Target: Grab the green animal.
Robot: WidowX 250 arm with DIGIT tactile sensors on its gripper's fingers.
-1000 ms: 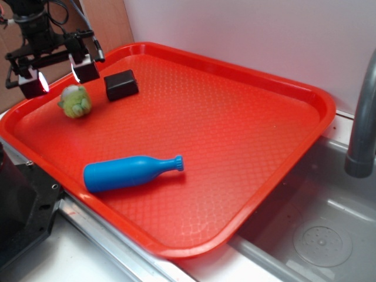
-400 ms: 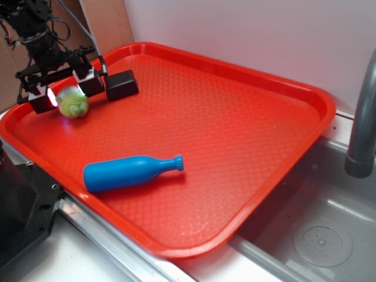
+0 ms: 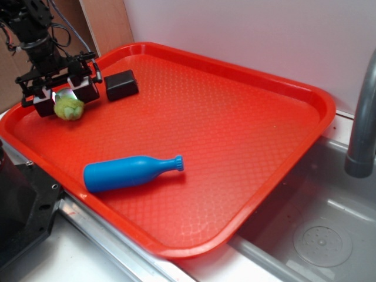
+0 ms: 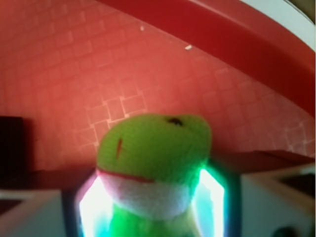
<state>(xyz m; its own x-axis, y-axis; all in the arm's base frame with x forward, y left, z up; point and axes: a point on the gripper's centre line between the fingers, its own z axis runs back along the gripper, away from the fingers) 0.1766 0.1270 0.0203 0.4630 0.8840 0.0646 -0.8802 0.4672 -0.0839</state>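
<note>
Green animal point(image 3: 69, 108) sits at the far-left corner of the red tray point(image 3: 247, 135), between the two fingers of the end effector point(image 3: 63, 95). Wrist view: the plush point(image 4: 154, 168) fills the centre, green above, whitish patch below, a lit finger pad point(image 4: 93, 207) pressed close on each side, tray floor behind. End effector is lowered over the toy with its fingers narrowed onto the plush's flanks; the toy looks squeezed and still low on the tray, though whether it rests on the surface cannot be told. Black rectangular block point(image 3: 121, 84) lies just right of the end effector, near but apart from the toy. Blue bottle point(image 3: 129, 172) lies on its side nearer the front-left edge, neck pointing right, well apart from the toy. Tray rests over a metal sink point(image 3: 317, 235); grey faucet pipe point(image 3: 364, 117) at far right.
</note>
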